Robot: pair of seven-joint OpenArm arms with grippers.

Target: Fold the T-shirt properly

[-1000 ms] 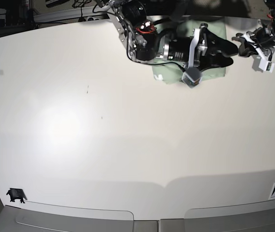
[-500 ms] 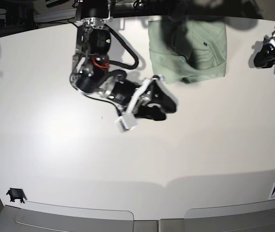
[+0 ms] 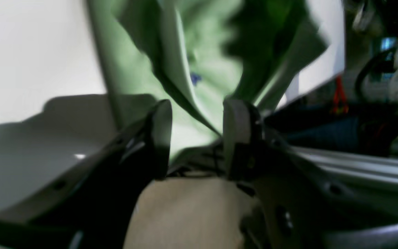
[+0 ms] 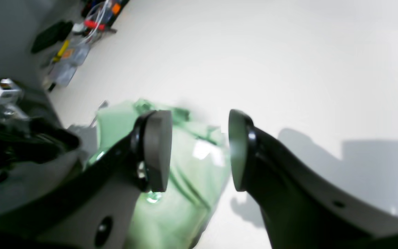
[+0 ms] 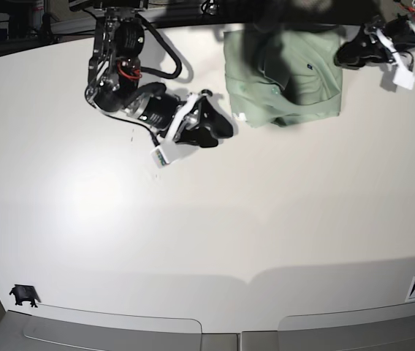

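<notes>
Seen from the base view, the near half of the white desk (image 5: 215, 241) is lying bare, with only a small dark clip (image 5: 23, 295) sitting at its near corner and a few tiny specks around the middle. Farther in, the right pincer (image 5: 218, 128) is hovering high over the desk just short of the T-shirt (image 5: 284, 77), its pads spread apart and gripping nothing; its wrist camera is showing the shirt's rumpled near edge (image 4: 185, 162) lying straight ahead between the parted pads. The shirt itself is resting at the far edge of the desk as a roughly squared, partly folded bundle, collar band and buttons showing, its long side running across the view, a small blue tag (image 5: 307, 66) on top. At the shirt's other side, the left pincer (image 5: 348, 53) is sitting right at the cloth's far corner, so this arm looks the farther of the two from the viewer. Its wrist view, though blurred, is showing the pads standing apart with a raised fold of green cloth (image 3: 185, 86) lying between them, and whether either pad is pressing that fold cannot be told. The next move appears to turn on that corner fold, with open desk toward the viewer giving ample room. Beyond the desk's far rim, dark cabling and rails (image 5: 69, 18) are crowding the background.
</notes>
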